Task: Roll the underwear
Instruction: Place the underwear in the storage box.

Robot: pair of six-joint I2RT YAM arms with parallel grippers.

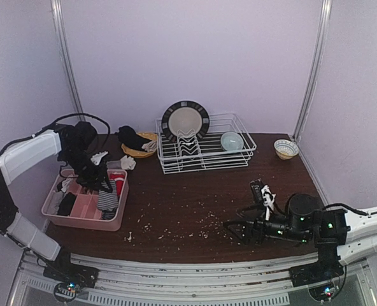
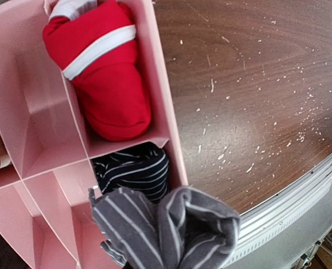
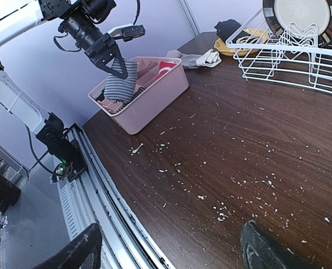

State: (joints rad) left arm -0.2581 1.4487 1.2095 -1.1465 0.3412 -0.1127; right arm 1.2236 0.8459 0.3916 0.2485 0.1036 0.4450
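Note:
My left gripper (image 1: pixel 103 185) hangs over the pink divided organizer (image 1: pixel 80 220) and is shut on a rolled grey striped underwear (image 2: pixel 166 230). The roll hides the fingers in the left wrist view. Below it, a dark striped underwear (image 2: pixel 135 171) fills one compartment of the organizer (image 2: pixel 161 84). A red underwear with a white band (image 2: pixel 107 84) fills the compartment beside it. The right wrist view shows the grey roll (image 3: pixel 121 84) dangling just above the organizer (image 3: pixel 149 95). My right gripper (image 1: pixel 236 228) lies low at the front right of the table, open and holding nothing.
A white wire dish rack (image 1: pixel 204 156) at the back holds a plate (image 1: pixel 185 120) and a bowl (image 1: pixel 232 140). A small bowl (image 1: pixel 286 148) sits at the back right. A yellow basket with dark clothes (image 1: pixel 137 143) and a white cloth (image 1: pixel 128 162) lie near the organizer. Crumbs dot the table.

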